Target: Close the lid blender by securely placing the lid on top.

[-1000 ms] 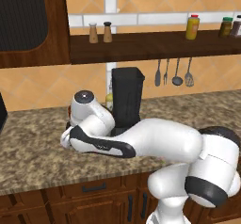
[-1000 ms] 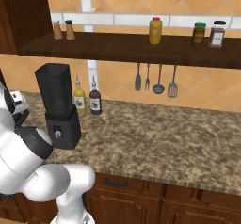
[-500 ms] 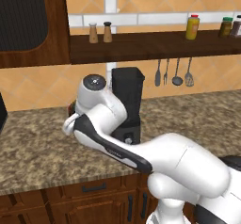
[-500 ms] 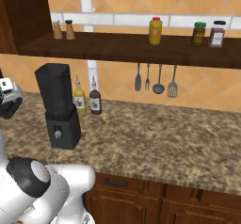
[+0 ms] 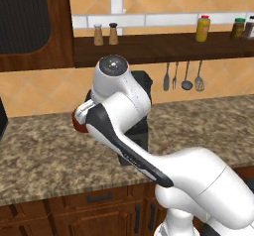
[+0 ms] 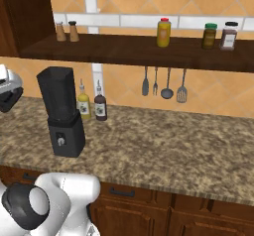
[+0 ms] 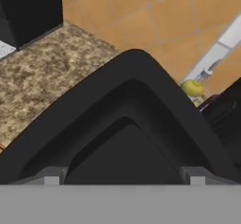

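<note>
The lid [image 7: 134,119] is looming large and black right in front of the hand camera, seemingly held, though whether the gripper is pinching it I cannot tell; the blender [image 6: 63,112] is standing open-mouthed nearer the counter's [image 6: 163,146] front edge, just beside two bottles [image 6: 92,104]; over the last second the arm [image 5: 124,126] has been rising, suggesting the lid is being carried up toward the jar, not yet seated.

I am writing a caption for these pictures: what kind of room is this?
Most likely a kitchen, a rendered one. A blender stands on a speckled stone counter, cooking utensils hang on the tiled wall, and a wooden shelf above holds jars and shakers.
</note>
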